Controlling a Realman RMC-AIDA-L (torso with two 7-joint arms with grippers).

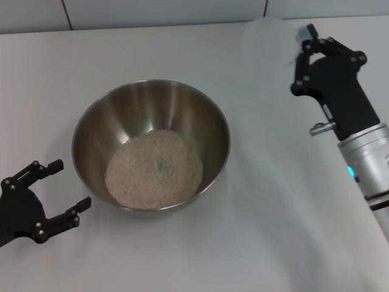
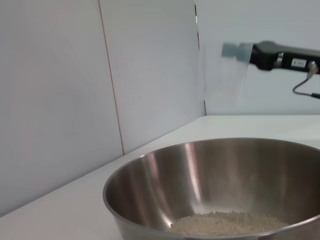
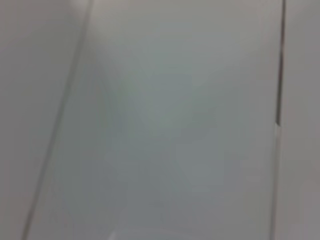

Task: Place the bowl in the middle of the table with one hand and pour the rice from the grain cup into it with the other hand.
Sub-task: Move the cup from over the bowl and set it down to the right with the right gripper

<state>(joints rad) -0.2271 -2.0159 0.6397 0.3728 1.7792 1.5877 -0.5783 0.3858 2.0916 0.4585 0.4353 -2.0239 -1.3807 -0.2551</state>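
The steel bowl [image 1: 152,109] stands in the middle of the white table [image 1: 273,231] with a pale mound of rice [image 1: 154,168] in its bottom. It also shows in the left wrist view [image 2: 200,170], with rice [image 2: 230,222] inside. My left gripper [image 1: 72,184] is open and empty, just left of the bowl and apart from it. My right gripper [image 1: 302,45] is at the far right, raised, shut on the clear grain cup [image 1: 267,45]. The cup looks empty. The left wrist view shows the cup [image 2: 222,80] hanging from that gripper [image 2: 240,51]. The right wrist view shows only a pale blur.
A white tiled wall [image 1: 182,12] runs along the table's far edge. Bare tabletop lies in front of the bowl and to its right.
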